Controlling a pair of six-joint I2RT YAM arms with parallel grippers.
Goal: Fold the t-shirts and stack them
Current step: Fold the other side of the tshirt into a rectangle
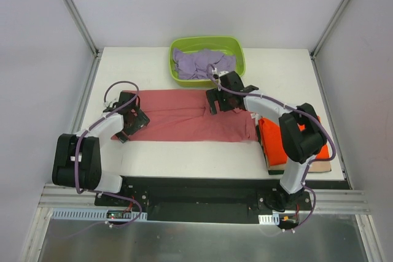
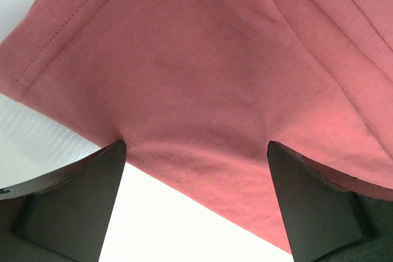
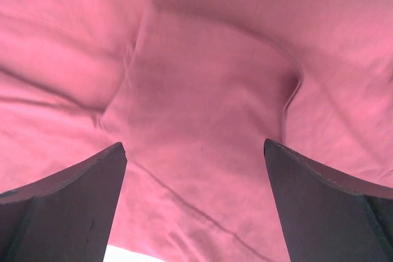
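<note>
A lime-green plastic tub (image 1: 206, 40) sits on the white table (image 1: 184, 154), at the middle of its far edge. Back-left of the tub rises one aluminium post (image 1: 74, 10), back-right of it another (image 1: 341, 10). Well in front of the tub, beyond the table's near edge, lies a grey metal sheet (image 1: 196, 242).

The overhead camera looks down; both wrist cameras closely face the salmon-red t-shirt (image 1: 178, 121).
</note>
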